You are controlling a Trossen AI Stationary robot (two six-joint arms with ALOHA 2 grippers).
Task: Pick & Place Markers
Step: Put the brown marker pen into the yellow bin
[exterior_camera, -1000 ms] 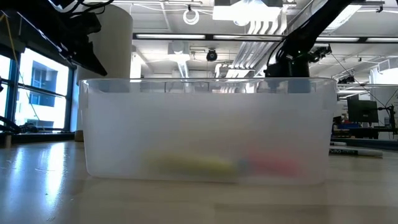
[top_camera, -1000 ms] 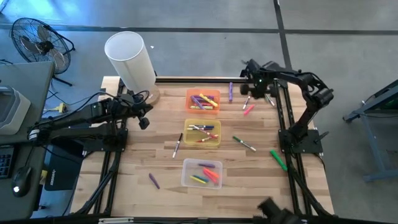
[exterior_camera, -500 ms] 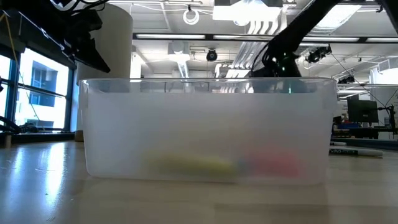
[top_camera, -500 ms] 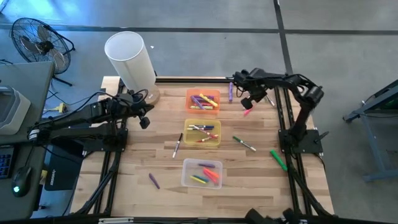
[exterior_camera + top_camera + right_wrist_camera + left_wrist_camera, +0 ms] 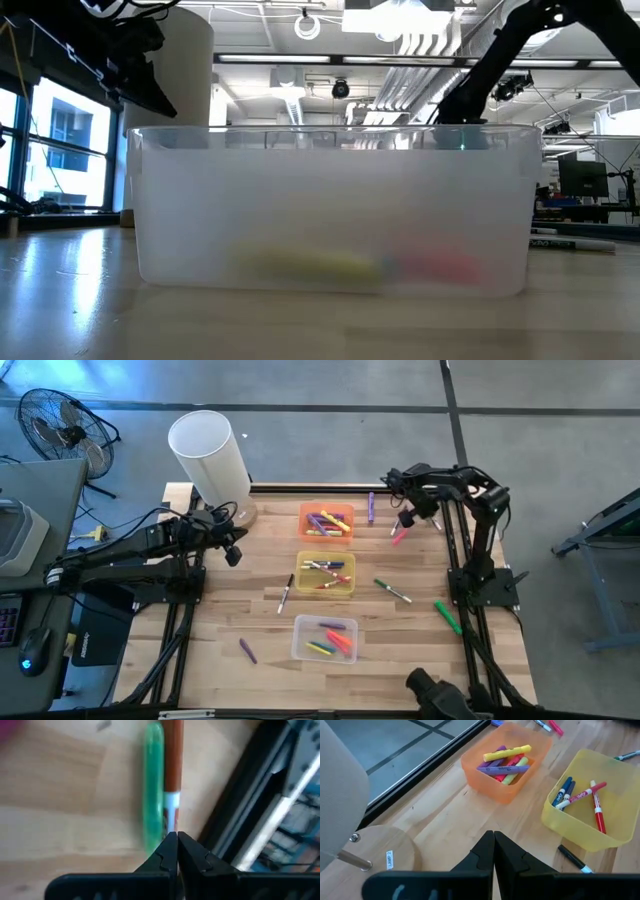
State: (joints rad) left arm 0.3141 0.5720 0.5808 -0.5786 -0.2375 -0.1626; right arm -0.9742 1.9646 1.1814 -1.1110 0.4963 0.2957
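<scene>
Right gripper (image 5: pixel 404 517) closed and empty above green and brown markers right of orange bin (image 5: pixel 327 521), left gripper (image 5: pixel 231 552) closed, empty, left of it

— What sort of place is this?
— A lab or workshop: bare ceiling pipes (image 5: pixel 420 35), strip lights, big windows (image 5: pixel 55 140) — a floor fan (image 5: pixel 62 428) and monitor (image 5: pixel 583 178) beside a butcher-block table (image 5: pixel 260 600).

Overhead, table-level, two wrist close-ups.
</scene>
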